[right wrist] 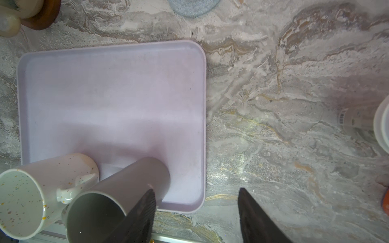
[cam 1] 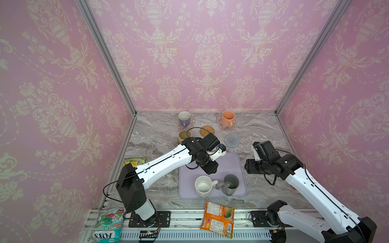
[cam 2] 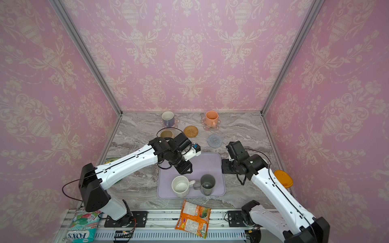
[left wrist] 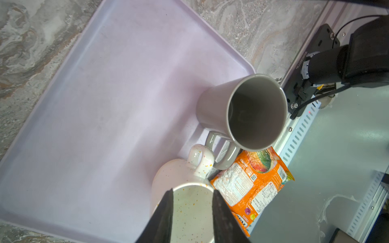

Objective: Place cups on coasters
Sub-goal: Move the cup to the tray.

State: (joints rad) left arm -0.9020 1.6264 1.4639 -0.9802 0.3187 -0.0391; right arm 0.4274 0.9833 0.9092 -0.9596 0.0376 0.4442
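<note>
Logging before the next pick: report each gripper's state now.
Left gripper: open, empty, jaws near the speckled white mug.
Right gripper: open, empty.

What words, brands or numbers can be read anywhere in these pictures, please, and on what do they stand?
"FOX'S", upside down: on the teal-and-white plastic sweet bag by the front rail.
"MINT BLOSSOM": on the same bag.
The orange foil snack packet: print too small to read.
The yellow-green crinkled packet: blurred, unreadable.
</note>
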